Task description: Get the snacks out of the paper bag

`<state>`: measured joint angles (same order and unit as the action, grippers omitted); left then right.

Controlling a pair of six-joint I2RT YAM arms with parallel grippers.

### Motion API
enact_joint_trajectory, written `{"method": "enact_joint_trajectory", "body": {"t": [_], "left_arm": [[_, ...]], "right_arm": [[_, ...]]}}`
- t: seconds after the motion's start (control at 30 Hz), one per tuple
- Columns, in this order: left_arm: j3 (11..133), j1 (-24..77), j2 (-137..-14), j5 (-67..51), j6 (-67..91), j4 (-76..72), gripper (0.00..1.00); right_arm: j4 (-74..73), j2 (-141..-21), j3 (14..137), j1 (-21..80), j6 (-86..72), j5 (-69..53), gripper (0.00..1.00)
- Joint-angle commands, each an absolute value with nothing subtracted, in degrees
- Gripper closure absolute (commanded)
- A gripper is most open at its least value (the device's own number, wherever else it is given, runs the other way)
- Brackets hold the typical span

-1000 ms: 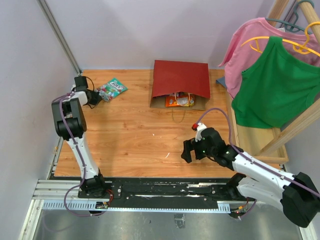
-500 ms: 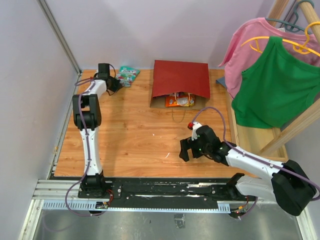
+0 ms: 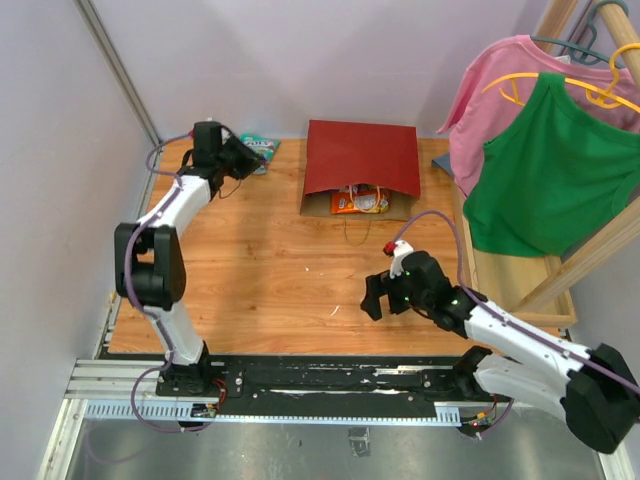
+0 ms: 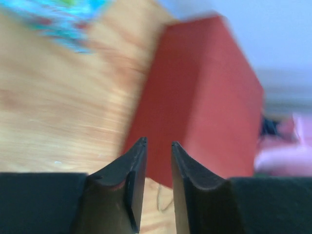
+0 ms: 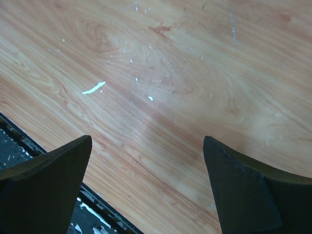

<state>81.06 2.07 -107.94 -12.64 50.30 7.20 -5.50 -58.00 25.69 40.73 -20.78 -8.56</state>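
The unloading is only getting started: one teal packet (image 3: 262, 147) is lying out on the bench (image 3: 270, 260) in the far left corner, close to the back wall and just left of the paper bag (image 3: 362, 158), while the rest of the snacks are still sitting inside. The bag is lying flat toward the back of the bench with its mouth facing the arms, and an orange packet (image 3: 350, 204) and at least one more glossy wrapper are showing in the opening; how many more are sitting deeper in cannot be told. The left pincer (image 3: 240, 158) is hanging right beside the teal packet, partly covering it from above. In the wrist view its fingers are standing apart by only a narrow slit with nothing between them, the packet is showing as a blur off to the upper left, and the bag's red side is filling the view ahead. The right pincer (image 3: 372, 297) is hovering over bare bench well short of the bag, its jaws spread wide and gripping nothing. Against the frame from a second ago, the left arm has been swinging the teal packet from the left side of the bench up into the back corner and has let go of it there, and it is now turning toward the bag. The right arm has barely been shifting, and the bag and its visible contents are lying as they were. So most of the job is still waiting, and it looks as if the bag's mouth is needing another reach.
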Motion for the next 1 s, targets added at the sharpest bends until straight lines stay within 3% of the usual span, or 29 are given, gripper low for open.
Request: {"method": "enact_joint_trajectory", "body": {"t": [0.0, 0.07, 0.23, 0.5, 0.8, 0.97], "left_arm": [[78.47, 14.11, -94.57, -16.8, 34.02, 2.13, 0.57], [74.56, 20.97, -90.18, -14.31, 28.88, 1.95, 0.44], [58.76, 34.98, -81.54, -2.36, 32.18, -2.96, 0.25], [40.16, 44.39, -80.74, 3.46, 43.73, -17.54, 0.17], [39.93, 44.02, -88.98, 0.13, 48.25, -29.68, 0.14], [40.4, 37.97, -96.62, -9.14, 53.39, -40.15, 0.16]], "right_arm": [[-10.11, -48.73, 25.46, 40.14, -22.61, -2.21, 0.02], [-11.68, -43.54, 24.42, 40.16, -23.77, -0.08, 0.02], [-12.35, -34.85, 19.69, 39.89, -25.67, 3.17, 0.02], [-10.82, -36.71, 17.6, 39.74, -29.1, 1.56, 0.02], [-12.72, -36.01, 19.07, 39.81, -28.03, 1.14, 0.02], [-14.52, -33.65, 18.55, 39.77, -27.86, 0.95, 0.02]]}}
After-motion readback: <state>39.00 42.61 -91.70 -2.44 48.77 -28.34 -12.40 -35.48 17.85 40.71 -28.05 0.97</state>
